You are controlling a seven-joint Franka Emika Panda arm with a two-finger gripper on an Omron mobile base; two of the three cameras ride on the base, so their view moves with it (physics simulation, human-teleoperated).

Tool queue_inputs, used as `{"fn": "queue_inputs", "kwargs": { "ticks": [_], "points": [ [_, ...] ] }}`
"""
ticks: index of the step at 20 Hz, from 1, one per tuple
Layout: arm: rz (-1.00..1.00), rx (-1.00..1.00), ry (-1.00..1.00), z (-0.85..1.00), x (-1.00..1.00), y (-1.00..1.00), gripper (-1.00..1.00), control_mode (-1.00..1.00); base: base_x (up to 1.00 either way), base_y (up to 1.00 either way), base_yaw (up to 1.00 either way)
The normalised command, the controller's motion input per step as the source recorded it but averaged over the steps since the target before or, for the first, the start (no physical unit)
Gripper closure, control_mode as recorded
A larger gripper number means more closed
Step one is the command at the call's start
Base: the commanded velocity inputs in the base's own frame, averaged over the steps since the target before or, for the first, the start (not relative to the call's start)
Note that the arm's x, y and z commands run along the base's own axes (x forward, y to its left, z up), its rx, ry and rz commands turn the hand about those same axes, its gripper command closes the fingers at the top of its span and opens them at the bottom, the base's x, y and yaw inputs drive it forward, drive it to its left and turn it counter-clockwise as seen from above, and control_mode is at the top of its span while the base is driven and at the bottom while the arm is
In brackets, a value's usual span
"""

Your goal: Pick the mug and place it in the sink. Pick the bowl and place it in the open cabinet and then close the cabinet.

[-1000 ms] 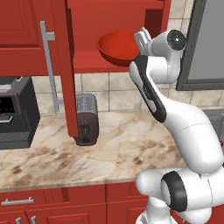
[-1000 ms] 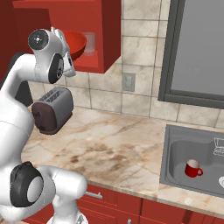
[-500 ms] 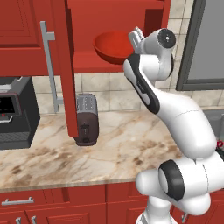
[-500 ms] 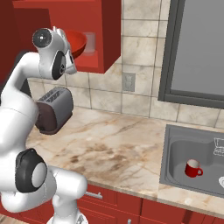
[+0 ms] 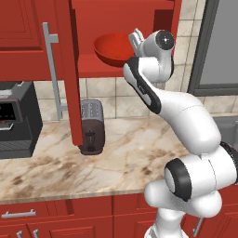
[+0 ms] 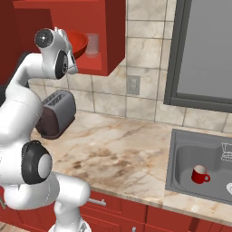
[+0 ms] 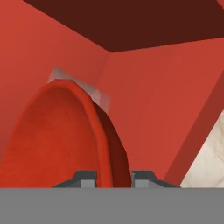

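My pincer (image 7: 113,177) is clamped on the rim of the bowl (image 7: 61,135), one finger on each side, inside the open cabinet (image 5: 125,18). The bowl (image 5: 114,47) sits at shelf level; whether it touches the shelf I cannot tell. A clear glass (image 6: 92,44) stands just beyond it. The cabinet door (image 5: 69,69) stands open to the left. Below, a toaster (image 5: 91,125) rests on the counter (image 6: 122,154). Far right, the mug (image 6: 199,174) stands upright in the sink (image 6: 174,158).

The arm (image 6: 54,54) hid much of the bowl (image 6: 78,41), and the sink (image 6: 181,149) was cut off at the right edge.
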Motion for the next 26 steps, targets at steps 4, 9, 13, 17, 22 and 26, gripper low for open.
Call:
{"fn": "queue_inputs", "kwargs": {
  "ticks": [4,9,13,17,22,26],
  "points": [
    [0.0,0.0,0.0,-0.06,0.22,0.02,1.0,-1.0,0.0,0.0,0.0],
    [0.0,0.0,0.0,-0.09,0.22,0.04,1.0,-1.0,0.0,0.0,0.0],
    [0.0,0.0,0.0,-0.11,0.24,0.07,1.0,-1.0,0.0,0.0,0.0],
    [0.0,0.0,0.0,-0.19,0.27,0.07,1.0,-1.0,0.0,0.0,0.0],
    [0.0,0.0,0.0,-0.07,0.23,0.01,1.0,-1.0,0.0,0.0,0.0],
    [0.0,0.0,0.0,-0.07,0.21,0.02,1.0,-1.0,0.0,0.0,0.0]
  ]
}}
